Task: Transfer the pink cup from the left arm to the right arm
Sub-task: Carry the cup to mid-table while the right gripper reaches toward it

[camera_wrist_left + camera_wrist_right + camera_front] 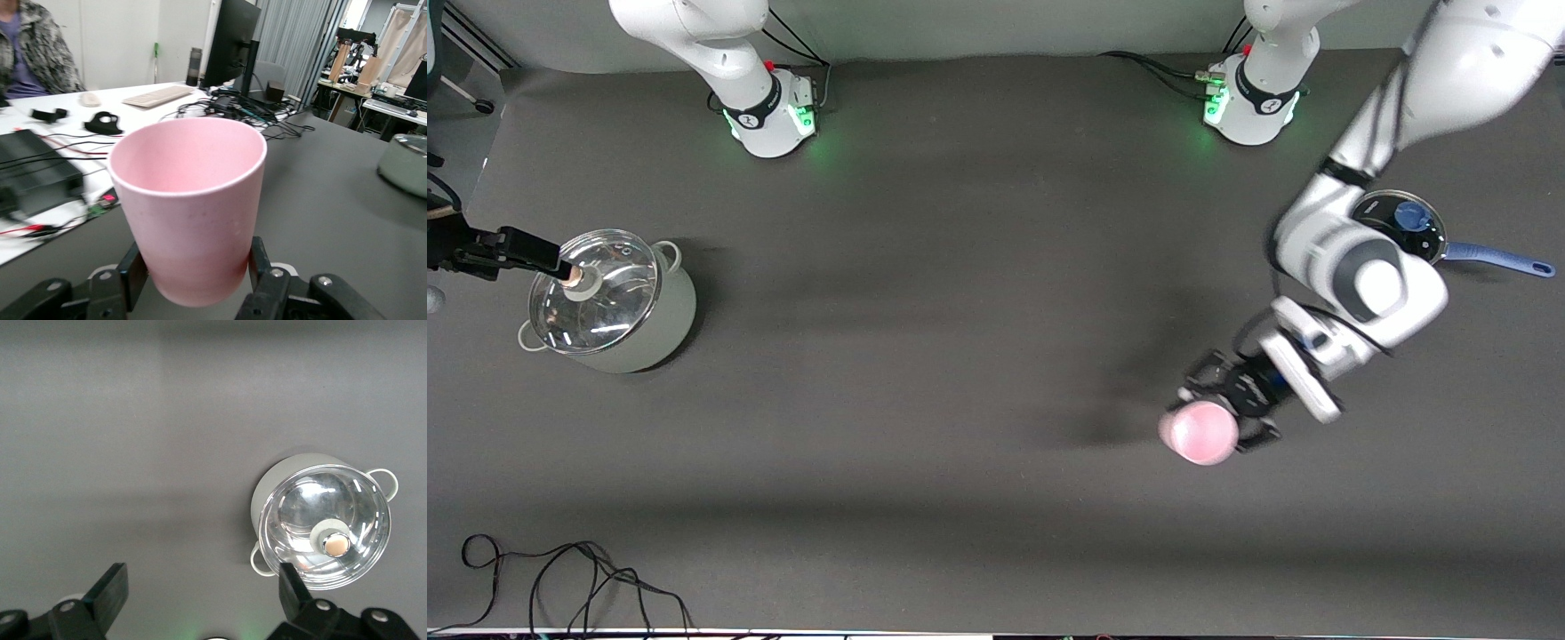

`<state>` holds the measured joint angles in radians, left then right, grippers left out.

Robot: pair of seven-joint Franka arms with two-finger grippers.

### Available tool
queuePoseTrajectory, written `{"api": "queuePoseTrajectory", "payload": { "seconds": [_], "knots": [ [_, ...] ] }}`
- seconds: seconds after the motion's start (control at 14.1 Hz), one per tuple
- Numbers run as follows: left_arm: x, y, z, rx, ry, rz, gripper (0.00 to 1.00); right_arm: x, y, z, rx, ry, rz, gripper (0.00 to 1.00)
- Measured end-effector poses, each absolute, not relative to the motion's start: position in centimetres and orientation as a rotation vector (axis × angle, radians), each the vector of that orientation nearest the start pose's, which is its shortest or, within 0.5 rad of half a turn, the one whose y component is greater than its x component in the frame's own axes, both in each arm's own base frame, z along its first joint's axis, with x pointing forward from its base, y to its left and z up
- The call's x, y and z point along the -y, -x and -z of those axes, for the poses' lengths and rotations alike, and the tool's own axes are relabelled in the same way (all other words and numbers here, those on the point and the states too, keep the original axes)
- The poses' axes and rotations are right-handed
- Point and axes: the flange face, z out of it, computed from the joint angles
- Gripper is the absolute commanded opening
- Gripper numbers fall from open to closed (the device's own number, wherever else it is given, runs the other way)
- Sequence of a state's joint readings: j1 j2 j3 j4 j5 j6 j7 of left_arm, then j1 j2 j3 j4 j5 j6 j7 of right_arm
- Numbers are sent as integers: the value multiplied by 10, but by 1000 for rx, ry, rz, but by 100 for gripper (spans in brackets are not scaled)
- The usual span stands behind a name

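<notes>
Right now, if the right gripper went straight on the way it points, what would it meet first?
Probably bare table. The right gripper, open, points down at it; the glass-lidded pot lies just off its line, though depth is unclear. The left gripper holds the pink cup.

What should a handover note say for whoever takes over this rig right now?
Left gripper: shut on the pink cup, held upright and empty above the table toward the left arm's end; fingers clamp its lower wall.
Right gripper: open, empty, up over the table beside the lidded pale pot at the right arm's end.
Also there: a blue-handled saucepan under the left arm.
Done: cup picked up by the left gripper.
Left: bring the two grippers together, let the right gripper close on the cup, then open the left gripper.
</notes>
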<state>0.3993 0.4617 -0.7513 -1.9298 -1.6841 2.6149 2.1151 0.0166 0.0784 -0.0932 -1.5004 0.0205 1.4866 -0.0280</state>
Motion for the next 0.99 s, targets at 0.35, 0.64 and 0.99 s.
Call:
{"api": "queuePoseTrajectory", "payload": {
  "seconds": [0.35, 0.64, 0.99],
  "knots": [
    [268, -551, -352, 894, -1991, -1149, 46, 7, -570, -611, -300, 3074, -134, 99],
    [324, -511, -390, 978, -1987, -1158, 46, -73, -569, -624, -631, 2986, -124, 98],
    [364, -489, -446, 1020, -1998, -1251, 46, -184, -571, -630, -1103, 2797, -181, 98]
  ]
}}
